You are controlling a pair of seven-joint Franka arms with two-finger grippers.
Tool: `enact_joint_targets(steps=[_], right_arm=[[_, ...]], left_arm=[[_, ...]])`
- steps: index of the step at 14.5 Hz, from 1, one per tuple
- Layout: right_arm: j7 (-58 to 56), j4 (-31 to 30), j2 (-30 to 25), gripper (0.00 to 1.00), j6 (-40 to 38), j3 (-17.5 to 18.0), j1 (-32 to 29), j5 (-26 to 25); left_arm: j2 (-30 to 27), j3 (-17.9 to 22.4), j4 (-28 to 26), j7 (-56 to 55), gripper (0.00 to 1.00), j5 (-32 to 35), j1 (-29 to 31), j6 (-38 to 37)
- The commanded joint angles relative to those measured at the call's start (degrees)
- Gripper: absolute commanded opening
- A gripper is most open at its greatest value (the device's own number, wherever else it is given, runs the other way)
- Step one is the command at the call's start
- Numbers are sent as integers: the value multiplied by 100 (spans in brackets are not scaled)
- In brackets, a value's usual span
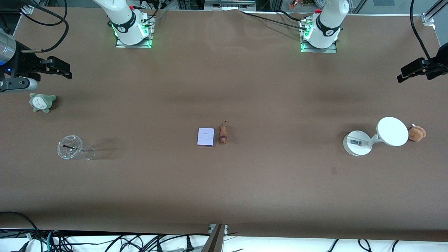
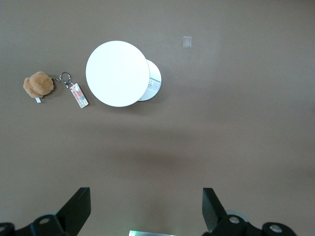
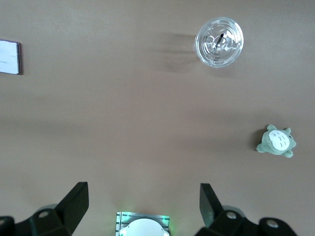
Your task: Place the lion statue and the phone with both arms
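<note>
Both arms wait high, nothing grasped yet.

The left gripper [image 1: 402, 76] and right gripper [image 1: 66, 72] hang wide apart at the table's ends; the phone [image 1: 205, 136] and, just beside it, the lion statue [image 1: 223, 134] lie mid-table between them, each needing a long inward reach.

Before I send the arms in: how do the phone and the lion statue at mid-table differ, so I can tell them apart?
The phone is a flat, pale lavender-white rectangle with rounded corners; the lion statue is an orange-brown, elongated figurine with a darker head end and a thin tail. The phone is larger and wider than the lion statue. The phone lies toward the right arm's end, the lion statue toward the left arm's. Both rest side by side on the brown table, untouched.
</note>
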Motion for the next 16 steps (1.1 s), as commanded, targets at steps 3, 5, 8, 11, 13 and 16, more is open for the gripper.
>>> enact_joint_targets(steps=[3, 5, 8, 11, 13, 16], right_arm=[[-65, 124, 43, 100, -73, 37, -68, -27], [-65, 124, 43, 100, -73, 46, -60, -27], [-56, 124, 51, 100, -73, 37, -68, -27], [-56, 124, 43, 100, -73, 37, -60, -27], [-47, 124, 43, 100, -82, 37, -59, -18], [-56, 124, 43, 100, -73, 37, -68, -18]], left_arm=[[4, -14, 181, 76, 100, -22, 64, -131], [12, -5, 182, 50, 100, -22, 72, -149], [21, -14, 286, 59, 100, -13, 107, -201], [12, -23, 296, 111, 100, -4, 99, -254], [12, -14, 296, 427, 100, -13, 107, -246], [-23, -14, 261, 375, 100, -4, 142, -245]])
